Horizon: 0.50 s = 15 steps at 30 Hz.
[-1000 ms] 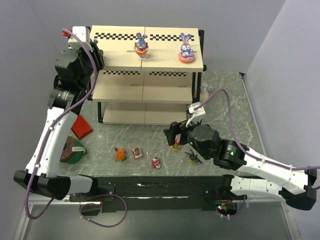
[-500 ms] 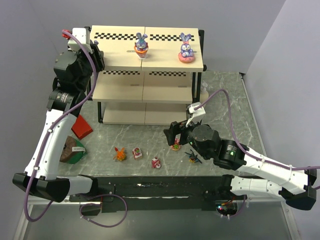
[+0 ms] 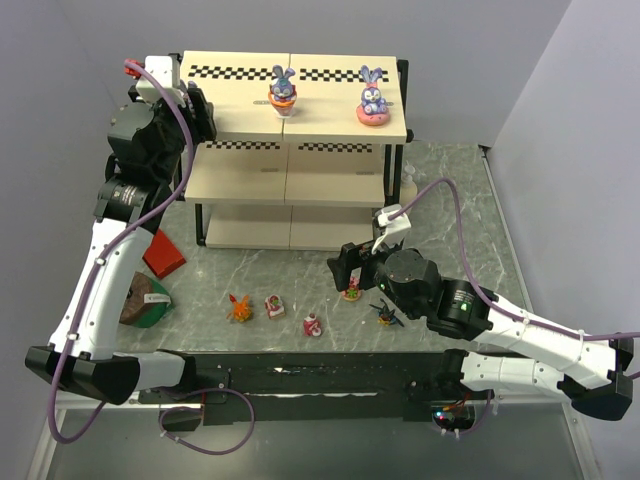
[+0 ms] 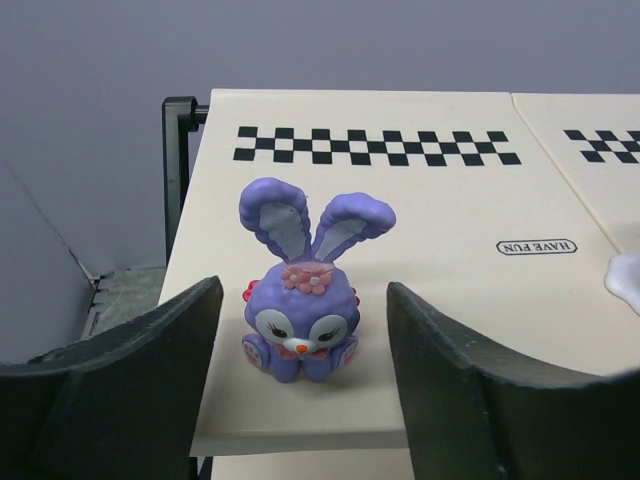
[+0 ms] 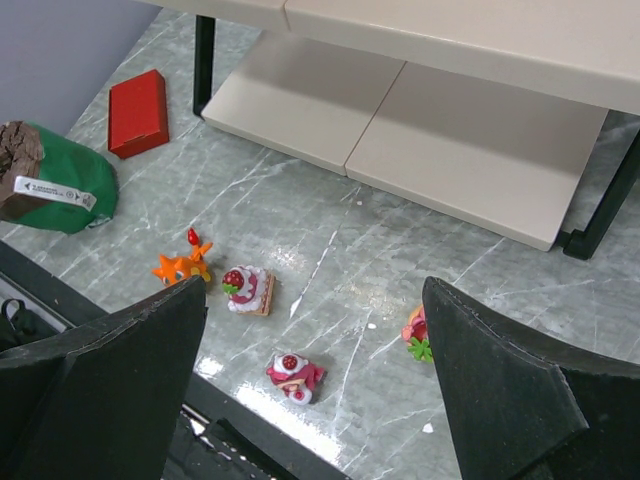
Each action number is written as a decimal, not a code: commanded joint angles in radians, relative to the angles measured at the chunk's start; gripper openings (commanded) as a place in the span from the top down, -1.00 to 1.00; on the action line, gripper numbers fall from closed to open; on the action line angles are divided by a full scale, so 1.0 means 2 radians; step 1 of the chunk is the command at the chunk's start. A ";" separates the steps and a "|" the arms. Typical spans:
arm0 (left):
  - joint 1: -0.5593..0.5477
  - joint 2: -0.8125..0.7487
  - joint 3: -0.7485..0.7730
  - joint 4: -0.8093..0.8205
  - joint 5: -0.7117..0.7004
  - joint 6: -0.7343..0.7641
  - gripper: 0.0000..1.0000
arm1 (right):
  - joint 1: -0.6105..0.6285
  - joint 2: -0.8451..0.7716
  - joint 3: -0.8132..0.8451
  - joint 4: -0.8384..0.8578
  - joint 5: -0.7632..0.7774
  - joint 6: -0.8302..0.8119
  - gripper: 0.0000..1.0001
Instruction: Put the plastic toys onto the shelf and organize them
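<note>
While the left gripper (image 4: 304, 298) stands open and empty astride the bunny (image 4: 300, 322), upright at the left end of the top board of the shelf (image 4: 430, 215), I judge this placing done; next I must retreat without nudging it; right gripper (image 5: 315, 290) wide, empty, above a pink figure (image 5: 418, 333).

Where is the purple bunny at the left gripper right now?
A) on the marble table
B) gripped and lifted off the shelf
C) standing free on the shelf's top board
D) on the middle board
C: the left wrist view shows the bunny upright on the shelf's top board, with a gap between it and each finger of the left gripper.
</note>
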 commanded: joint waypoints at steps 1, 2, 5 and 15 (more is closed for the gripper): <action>0.002 -0.008 0.016 0.007 0.002 0.005 -0.53 | -0.006 0.000 0.016 0.004 0.006 0.006 -0.89; 0.002 -0.009 0.017 0.006 0.002 0.005 -0.64 | -0.006 0.002 0.020 -0.007 0.009 0.015 -0.89; 0.001 -0.018 0.017 0.011 0.001 0.003 -0.97 | -0.029 0.013 0.035 -0.039 -0.003 0.046 -0.89; 0.002 -0.055 0.010 0.013 -0.028 -0.005 -0.93 | -0.068 0.003 0.019 -0.052 -0.051 0.067 -0.90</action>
